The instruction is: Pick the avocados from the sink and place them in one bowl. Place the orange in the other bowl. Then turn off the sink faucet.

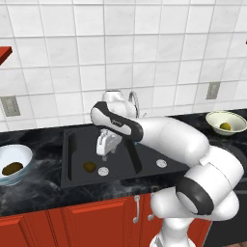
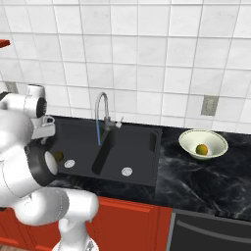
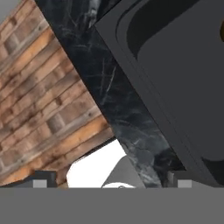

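- We read the task as partly complete: one avocado (image 1: 12,168) lies in the pale blue-white bowl (image 1: 19,150) on the counter left of the sink (image 1: 77,171), and the orange (image 2: 201,149) lies in the cream bowl with the greenish rim (image 2: 218,139) on the counter to the right.
- The second avocado (image 1: 89,167) rests on the floor of the left basin, just beside the white drain (image 1: 102,171). In the right base view it shows as a small olive patch (image 2: 59,156) partly hidden behind the arm.
- The gripper (image 1: 102,155) hangs over the left basin, above and slightly right of that avocado, and apart from it.
- We see that the jaws stand open. In the left base view they are too small to resolve, and in the hand view the finger tips (image 3: 41,183) sit at the bottom edge with nothing visible between them.
- The hand view looks at the near-left corner of the sink, the dark marbled counter (image 3: 109,92) and the wooden floor (image 3: 39,100); the avocado is not centred there.
- We judge the step in hand to be the pick of the second avocado.
- The next move calls for shifting the hand left over the fruit, lowering it with the jaws apart, and closing across the short axis of the oval.
- The faucet (image 2: 101,115) shows a blue stream (image 2: 98,132) falling into the sink, so we judge the lever (image 2: 119,121) remains to be turned off last.
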### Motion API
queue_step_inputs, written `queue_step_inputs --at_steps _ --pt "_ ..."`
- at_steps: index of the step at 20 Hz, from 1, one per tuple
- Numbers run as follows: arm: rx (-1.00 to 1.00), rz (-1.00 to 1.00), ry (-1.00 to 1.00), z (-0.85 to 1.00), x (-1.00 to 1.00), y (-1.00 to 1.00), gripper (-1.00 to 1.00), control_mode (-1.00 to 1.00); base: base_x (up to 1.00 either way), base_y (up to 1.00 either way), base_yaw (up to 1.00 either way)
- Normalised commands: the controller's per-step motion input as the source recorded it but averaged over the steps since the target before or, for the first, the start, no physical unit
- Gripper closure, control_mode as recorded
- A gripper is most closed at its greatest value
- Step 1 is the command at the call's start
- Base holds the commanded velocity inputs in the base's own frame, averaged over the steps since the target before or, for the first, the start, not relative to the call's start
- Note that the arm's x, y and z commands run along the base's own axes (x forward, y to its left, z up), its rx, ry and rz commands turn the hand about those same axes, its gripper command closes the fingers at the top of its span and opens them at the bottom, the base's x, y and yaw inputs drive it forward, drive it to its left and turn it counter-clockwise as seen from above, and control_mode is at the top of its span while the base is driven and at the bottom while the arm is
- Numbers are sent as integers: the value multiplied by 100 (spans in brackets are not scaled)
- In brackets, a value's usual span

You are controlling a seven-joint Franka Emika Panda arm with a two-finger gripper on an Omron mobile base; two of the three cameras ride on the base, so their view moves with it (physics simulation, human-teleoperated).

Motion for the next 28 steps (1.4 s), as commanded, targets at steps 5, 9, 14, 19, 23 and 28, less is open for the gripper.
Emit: queue_step_inputs --at_steps 5,9,14,19,23,28 --pt "1 -23 -17 -9 17 0 -100 -100 0 0 0" --pt "0 -22 -12 -17 24 0 -100 -100 0 0 0" --pt "0 -21 -4 -15 27 0 -100 -100 0 0 0" --pt "0 -22 0 -21 31 3 -100 -100 0 0 0" --pt "0 -21 0 -27 36 8 -100 -100 0 0 0" --pt "0 -19 0 -27 33 8 -100 -100 0 0 0"
